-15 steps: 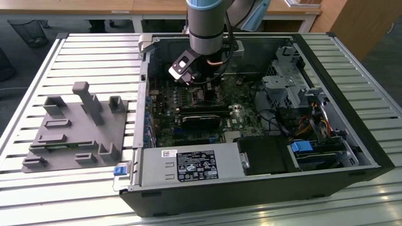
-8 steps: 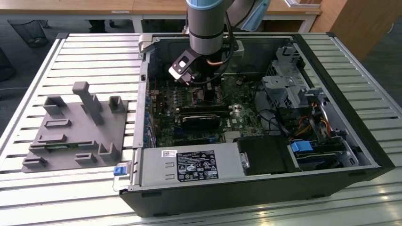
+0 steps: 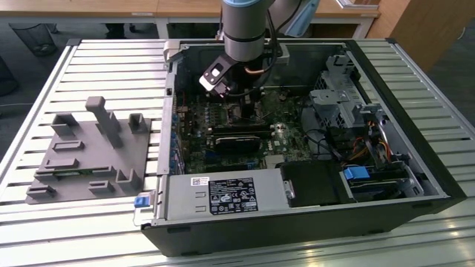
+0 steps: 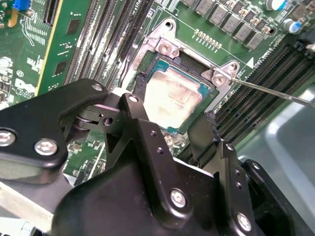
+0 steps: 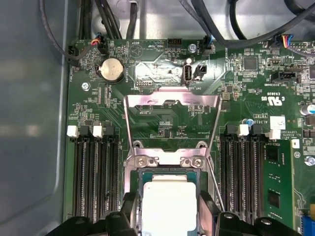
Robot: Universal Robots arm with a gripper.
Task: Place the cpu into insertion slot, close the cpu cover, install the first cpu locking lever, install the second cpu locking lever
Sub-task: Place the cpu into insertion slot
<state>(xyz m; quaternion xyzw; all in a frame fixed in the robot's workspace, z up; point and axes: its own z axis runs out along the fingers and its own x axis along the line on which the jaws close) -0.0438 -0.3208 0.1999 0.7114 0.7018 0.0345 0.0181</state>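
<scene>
Squarely beneath the tool [image 4: 172, 118], the cpu [image 4: 173, 93].

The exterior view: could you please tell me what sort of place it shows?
Probably a robotics lab or test workshop: an opened desktop computer case lies on a slatted metal table, a robot arm reaches into it, and wooden desks stand behind.

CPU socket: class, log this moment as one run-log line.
cpu: in insertion slot | cpu cover: raised open | gripper: at cpu
</scene>
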